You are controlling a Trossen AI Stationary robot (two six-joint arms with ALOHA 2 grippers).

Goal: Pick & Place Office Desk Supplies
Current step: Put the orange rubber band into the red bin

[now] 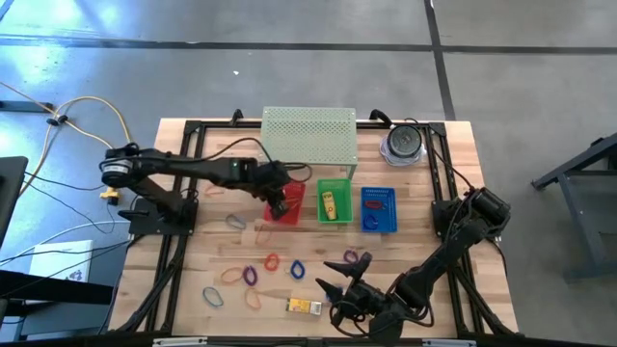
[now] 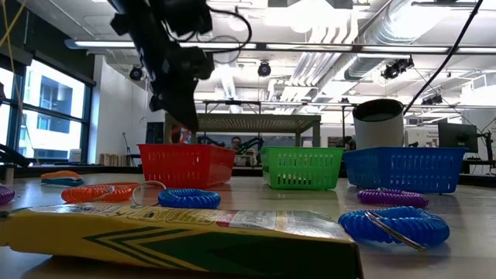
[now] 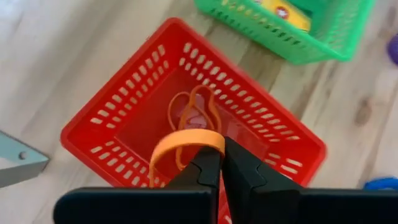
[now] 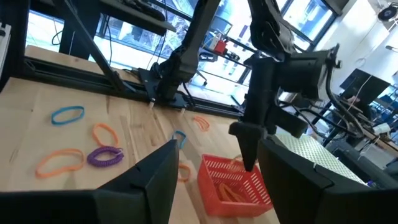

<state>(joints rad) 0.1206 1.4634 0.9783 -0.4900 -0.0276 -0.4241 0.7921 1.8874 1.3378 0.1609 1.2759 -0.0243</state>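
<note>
Landmark: red basket (image 1: 288, 200).

Nearest the front edge of the worktop (image 1: 424, 183), well short of the red basket, lies a yellow box (image 1: 304, 306); beside it the right gripper (image 1: 339, 299) waits raised well above the table, fingers apart and holding nothing. Loose bands lie between there and the basket: a blue loop (image 1: 297, 269), a purple loop (image 1: 251, 276), an orange loop (image 1: 231, 276).

Directly over the red basket, the left gripper (image 3: 221, 163) has its fingers clenched on an orange band (image 3: 185, 142), which hangs above the basket's floor. Another orange band (image 3: 196, 112) apparently lies inside already, though the tangle is hard to read.

Just beside the red basket stand a green basket (image 1: 335, 201), then a blue basket (image 1: 379, 208).

Handling judgement: bands are light, soft and stretchy; pinching one side of the loop suffices. The band may cling to a finger on release.
</note>
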